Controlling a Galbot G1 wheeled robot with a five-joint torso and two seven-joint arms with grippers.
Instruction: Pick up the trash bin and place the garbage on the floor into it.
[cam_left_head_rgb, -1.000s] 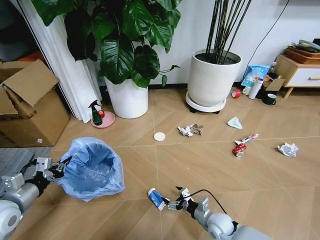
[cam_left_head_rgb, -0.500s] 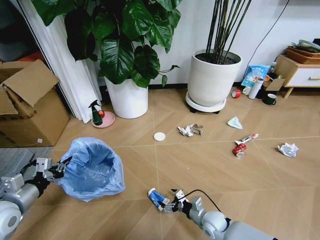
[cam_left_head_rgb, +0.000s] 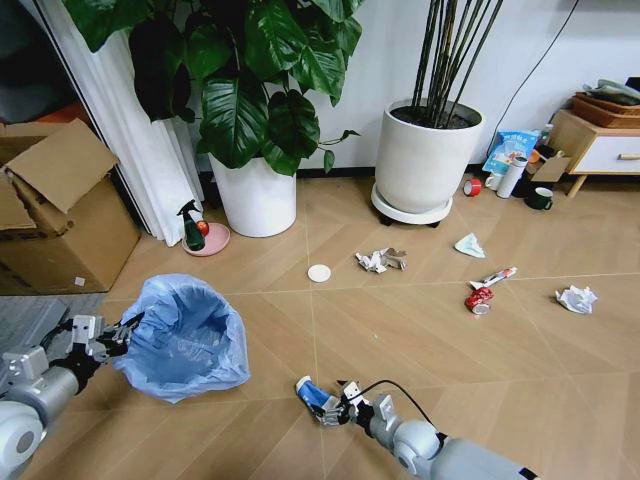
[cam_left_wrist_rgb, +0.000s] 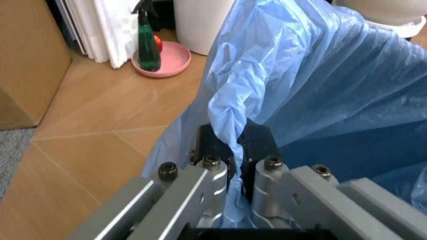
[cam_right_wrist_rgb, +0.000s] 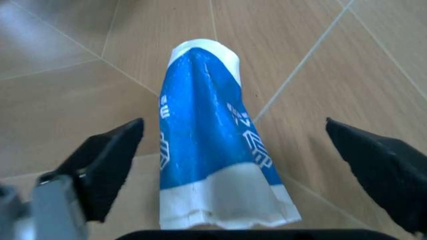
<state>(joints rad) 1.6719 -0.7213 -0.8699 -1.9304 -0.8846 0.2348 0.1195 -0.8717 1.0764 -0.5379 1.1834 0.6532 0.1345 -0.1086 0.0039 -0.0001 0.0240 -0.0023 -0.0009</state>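
Observation:
The trash bin (cam_left_head_rgb: 185, 340), lined with a crinkly light-blue bag, hangs low over the floor (cam_left_head_rgb: 430, 340) at lower left. My left gripper (cam_left_head_rgb: 125, 330) is shut on the bag's rim; its fingers (cam_left_wrist_rgb: 220, 150) pinch the blue plastic (cam_left_wrist_rgb: 320, 100). A crushed blue-white wrapper (cam_left_head_rgb: 314, 396) lies on the tiles, and my right gripper (cam_left_head_rgb: 335, 408) is open with a finger (cam_right_wrist_rgb: 107, 160) on either side of the wrapper (cam_right_wrist_rgb: 210, 140). More garbage lies farther off: a white disc (cam_left_head_rgb: 319, 272), a paper wad (cam_left_head_rgb: 381, 260), a pale scrap (cam_left_head_rgb: 469, 245), a red-white wrapper (cam_left_head_rgb: 483, 295) and a white wad (cam_left_head_rgb: 576, 298).
Two big white plant pots (cam_left_head_rgb: 258, 195) (cam_left_head_rgb: 425, 160) stand at the back wall. A spray bottle on a pink dish (cam_left_head_rgb: 192, 228) sits left of them. Cardboard boxes (cam_left_head_rgb: 60, 220) stand at far left. A cabinet (cam_left_head_rgb: 600, 145) with a mug (cam_left_head_rgb: 540, 198) and bottles is at back right.
My right gripper has come down to the blue-white wrapper, which now lies between its open fingers. The bin and left gripper have stayed put.

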